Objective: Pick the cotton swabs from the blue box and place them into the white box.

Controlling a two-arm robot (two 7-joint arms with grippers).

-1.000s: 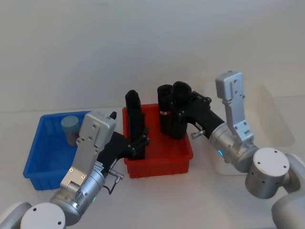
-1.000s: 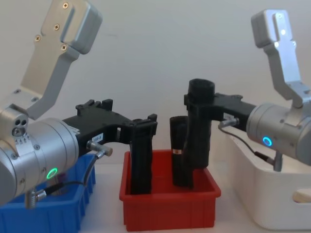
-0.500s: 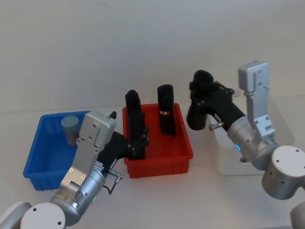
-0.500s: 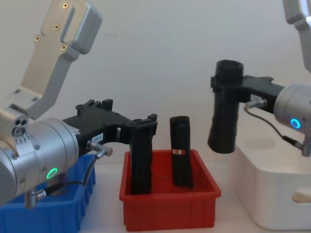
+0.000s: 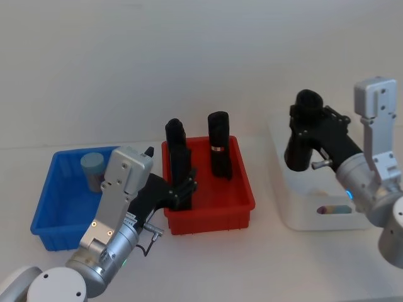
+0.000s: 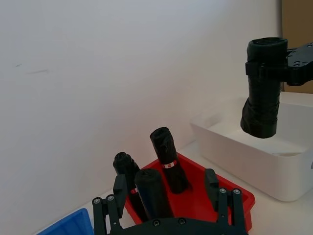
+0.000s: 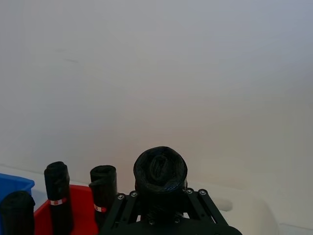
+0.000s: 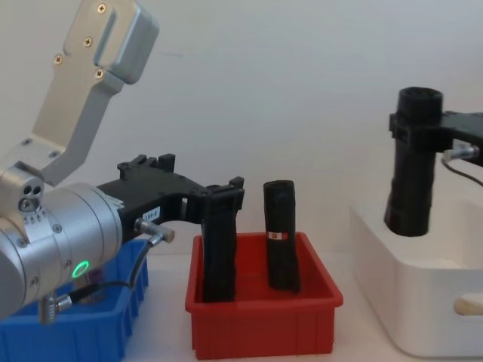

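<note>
So nearest the robot, the left gripper (image 5: 184,187) sits low at the red bin (image 5: 241,202) with its fingers wide open around one black roll (image 8: 218,249) that stands upright in the bin's near-left part; a second black roll (image 5: 220,153) stands just past that gripper and to its right, untouched. The actual task item, a cotton swabs jar (image 5: 94,170) with its pale lid, sits in the far corner of the blue box (image 5: 44,220), off to the left of the left gripper and not touched by anything. Further over, the right gripper (image 5: 301,139) is up in the air, clamped around another black roll (image 8: 412,162) near its top, and that roll hangs above the open white box (image 8: 377,249), its bottom end about level with the rim in the chest view. So my read is the step in hand is dropping a roll into the white box, which isn't what the task says, since the swabs are in the blue box. Next move, I'd guess: lower the roll a bit so it doesn't bounce, let go, then an arm needs to reach into the blue box's far corner for that jar.
</note>
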